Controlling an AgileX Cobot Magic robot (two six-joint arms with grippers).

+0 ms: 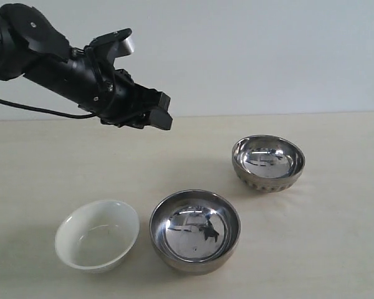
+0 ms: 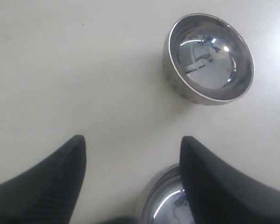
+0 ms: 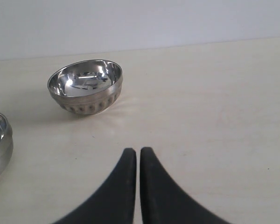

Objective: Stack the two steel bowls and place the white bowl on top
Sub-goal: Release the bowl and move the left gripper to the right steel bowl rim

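Item one: white bowl [image 1: 97, 235], glossy ceramic, upright on the pale table [image 1: 336, 249], its inside bare. Item two: smooth steel bowl [image 1: 195, 231], upright just beside the white bowl at its 3 o'clock but not touching it, holding only mirrored reflections. Item three: ribbed steel bowl [image 1: 268, 163], upright and alone, well apart at about 1 o'clock from the smooth one, its inside likewise only reflections. No bowl sits in another. Item four: left gripper [image 1: 156, 115], in the air above the table at about 11 o'clock from the smooth bowl, jaws spread wide with nothing between them. Item five: right gripper [image 3: 138, 150], seen only from its own wrist camera, fingers drawn together to a thin slit, gripping nothing, high over bare table.
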